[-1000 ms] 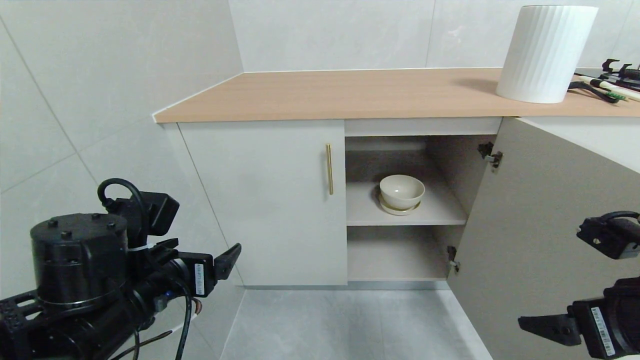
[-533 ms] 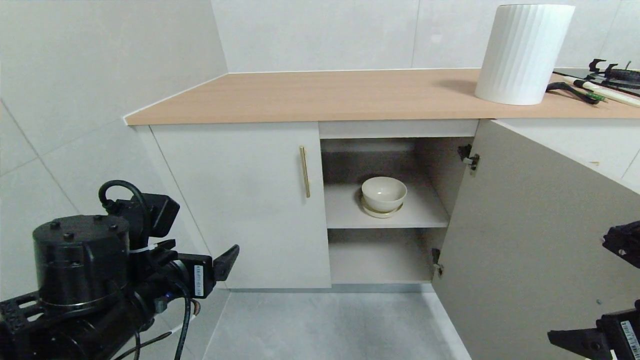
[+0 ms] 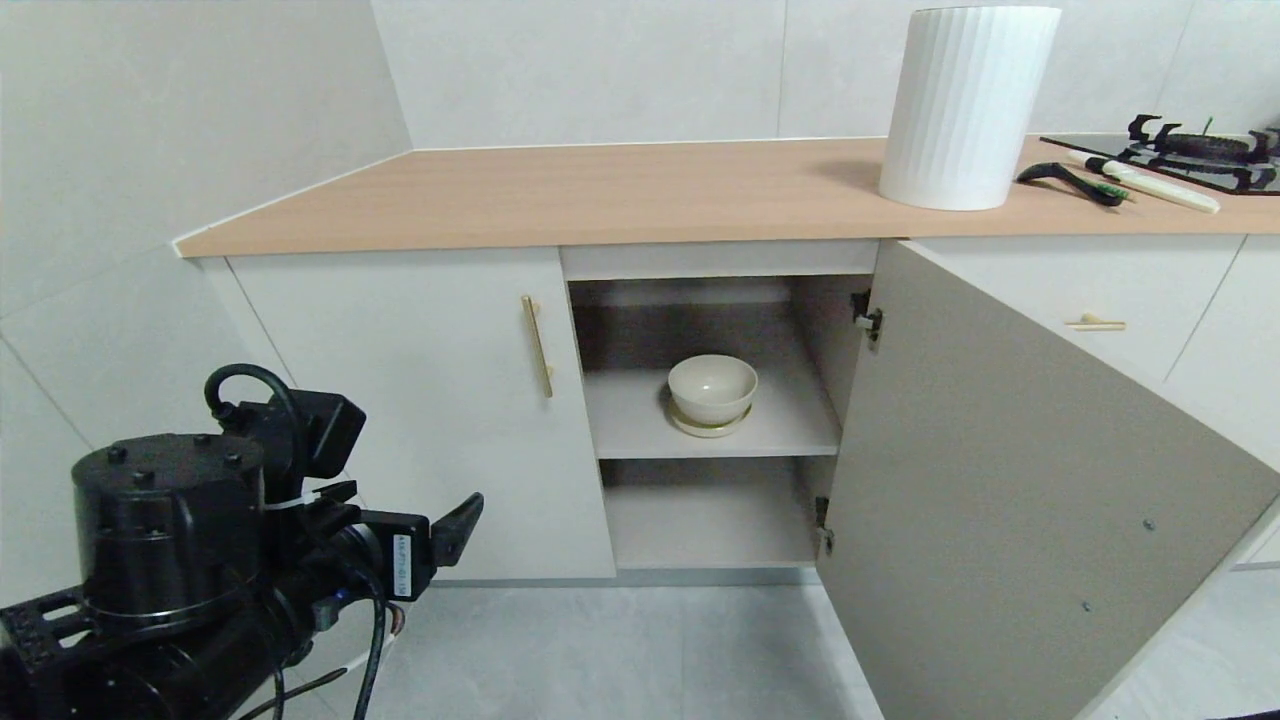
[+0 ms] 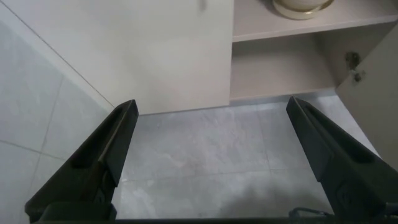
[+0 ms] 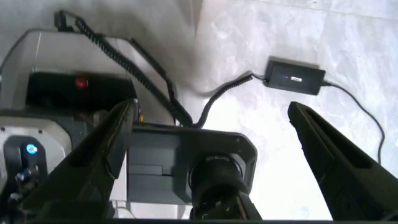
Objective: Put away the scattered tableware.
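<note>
- bowl sits on a small plate on the upper shelf of the cabinet, door swung wide open
- left gripper is low, left of the cabinet, fingers spread wide, nothing in them
- right gripper fingers also wide and empty, above a black power brick on the floor
- white ribbed cylinder on the countertop

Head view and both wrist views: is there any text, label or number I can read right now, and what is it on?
White sticker on the left end effector: print too small to read.
Black adapter on the floor: tiny marks, too blurred to read.
Bowl, white ribbed container, cabinet doors: no text visible.
</note>
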